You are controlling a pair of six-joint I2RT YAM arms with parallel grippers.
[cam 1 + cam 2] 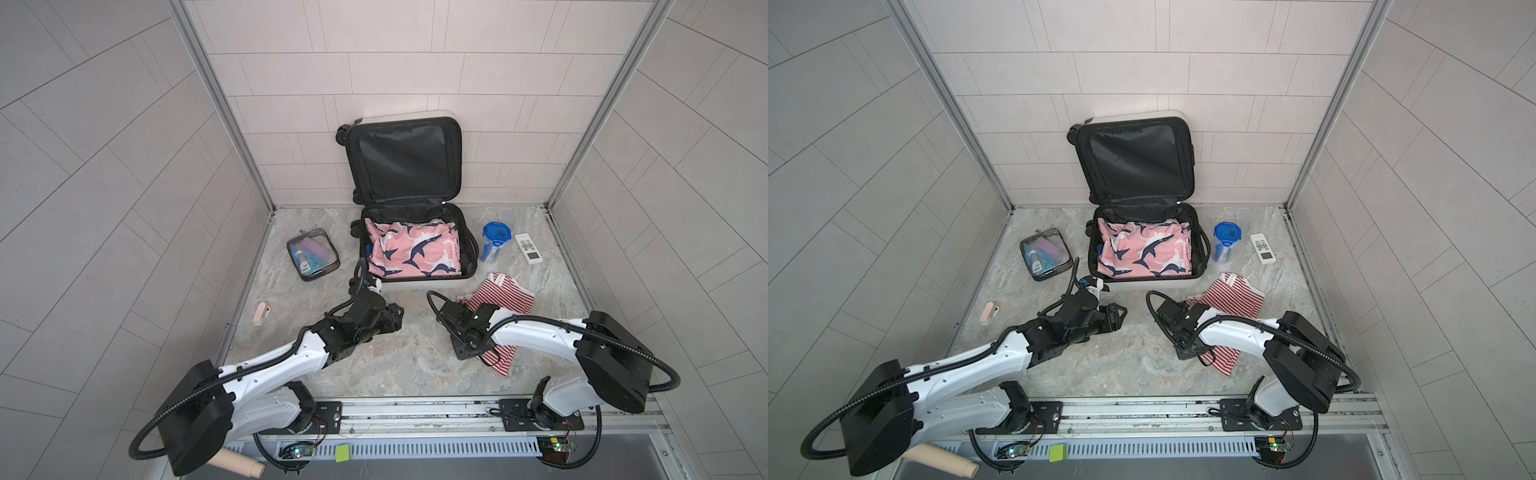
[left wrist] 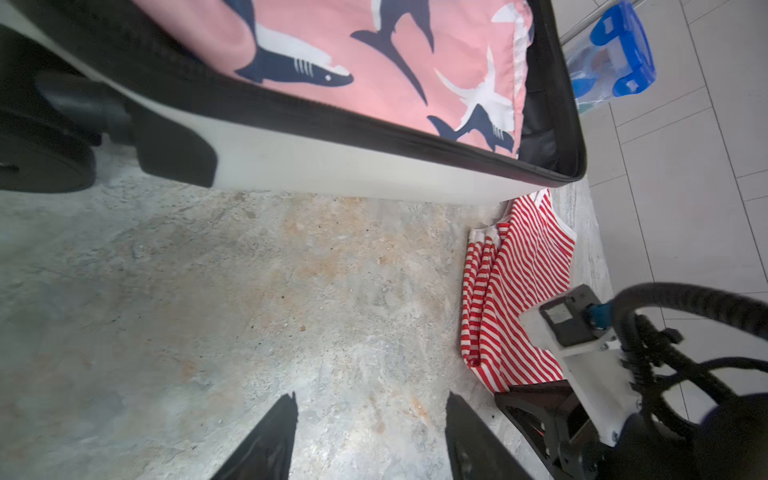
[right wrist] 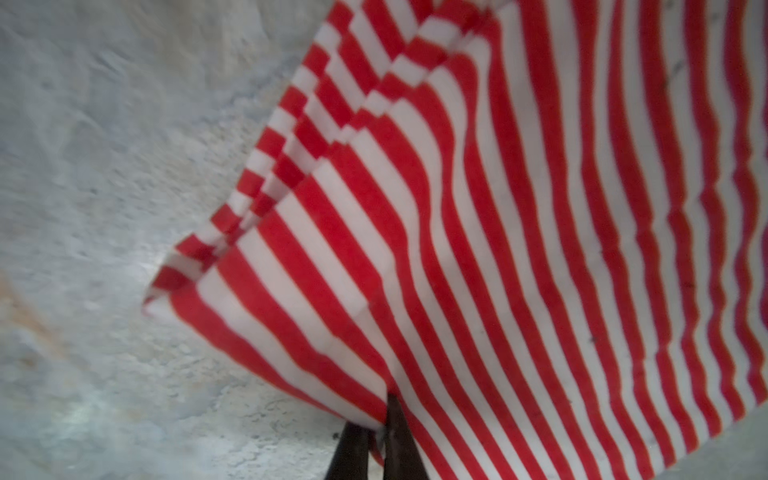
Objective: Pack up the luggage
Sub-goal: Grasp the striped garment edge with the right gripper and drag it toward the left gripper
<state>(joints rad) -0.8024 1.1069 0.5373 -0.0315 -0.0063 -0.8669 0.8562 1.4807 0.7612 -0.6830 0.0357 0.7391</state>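
The right pincer is pinched tight on the edge of the red-and-white striped cloth. The left pincer is spread apart over the surface, holding nothing. Behind them the luggage lies open, its lid up against the wall, with a pink shark cloth inside.

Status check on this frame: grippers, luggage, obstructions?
Right gripper shut on striped shirt. Left gripper open, empty. Luggage open, shark-print garment inside. No obstruction seen.
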